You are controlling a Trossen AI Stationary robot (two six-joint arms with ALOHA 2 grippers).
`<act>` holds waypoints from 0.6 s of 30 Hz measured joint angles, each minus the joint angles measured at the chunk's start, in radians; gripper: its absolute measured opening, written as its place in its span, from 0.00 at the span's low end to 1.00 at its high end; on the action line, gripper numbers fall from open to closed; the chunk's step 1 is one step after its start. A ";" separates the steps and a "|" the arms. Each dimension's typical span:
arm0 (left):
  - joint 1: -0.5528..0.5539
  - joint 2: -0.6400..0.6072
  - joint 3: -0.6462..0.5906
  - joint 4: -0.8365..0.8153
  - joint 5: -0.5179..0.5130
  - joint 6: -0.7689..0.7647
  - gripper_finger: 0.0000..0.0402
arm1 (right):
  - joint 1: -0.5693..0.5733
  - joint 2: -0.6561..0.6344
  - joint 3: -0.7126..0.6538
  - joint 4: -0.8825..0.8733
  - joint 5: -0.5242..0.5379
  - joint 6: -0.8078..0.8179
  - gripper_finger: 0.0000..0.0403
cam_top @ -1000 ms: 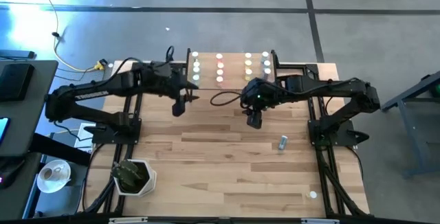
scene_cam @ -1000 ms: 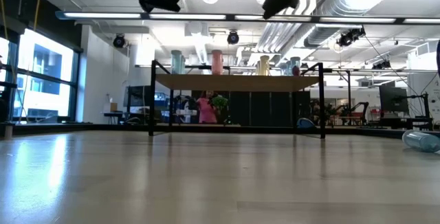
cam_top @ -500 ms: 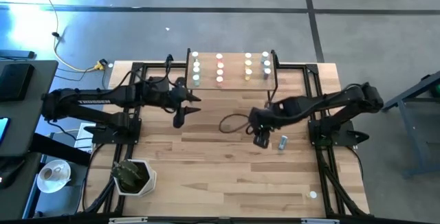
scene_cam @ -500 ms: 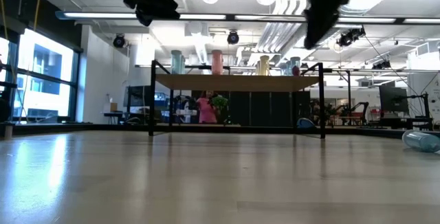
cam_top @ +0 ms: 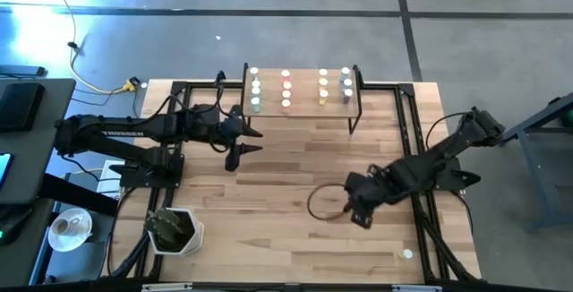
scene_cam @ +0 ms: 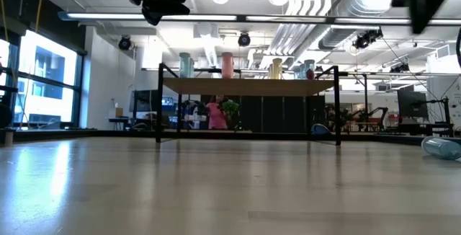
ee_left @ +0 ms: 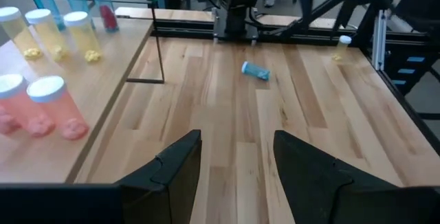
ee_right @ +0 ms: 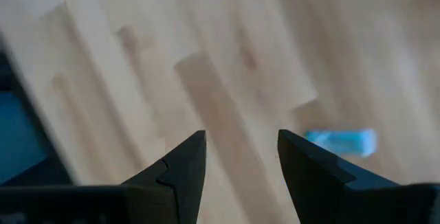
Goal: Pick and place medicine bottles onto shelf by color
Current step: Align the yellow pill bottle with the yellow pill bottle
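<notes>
From above, the shelf stands at the table's far edge with 4 columns of medicine bottles on it; the left gripper hangs near its left end, and the right gripper is over the table's front right part, covering the spot below it. At table height, 1 blue bottle lies on its side at the far right, well apart from the shelf. The left wrist view shows the left gripper's fingers spread wide with nothing between them, and the blue bottle lying beyond. The right wrist view shows that gripper's fingers also wide and empty, the blue bottle just beside them.
</notes>
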State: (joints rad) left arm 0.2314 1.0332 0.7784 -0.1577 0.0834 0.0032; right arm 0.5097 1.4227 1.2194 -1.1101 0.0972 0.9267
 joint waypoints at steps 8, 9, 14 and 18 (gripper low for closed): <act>-0.005 0.000 0.000 -0.002 -0.001 -0.046 0.43 | 0.179 0.000 0.000 -0.001 -0.008 0.234 0.43; -0.005 0.000 0.000 -0.002 -0.001 -0.048 0.43 | 0.201 0.000 0.000 -0.001 -0.008 0.265 0.43; -0.005 0.000 0.000 -0.002 -0.001 -0.053 0.43 | 0.302 0.000 0.000 0.000 -0.024 0.404 0.43; -0.005 0.000 0.000 -0.002 -0.001 -0.081 0.43 | 0.372 0.000 0.000 0.000 -0.059 0.469 0.43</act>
State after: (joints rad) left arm 0.2260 1.0336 0.7784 -0.1600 0.0826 -0.0774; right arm 0.8818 1.4231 1.2194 -1.1103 0.0387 1.3954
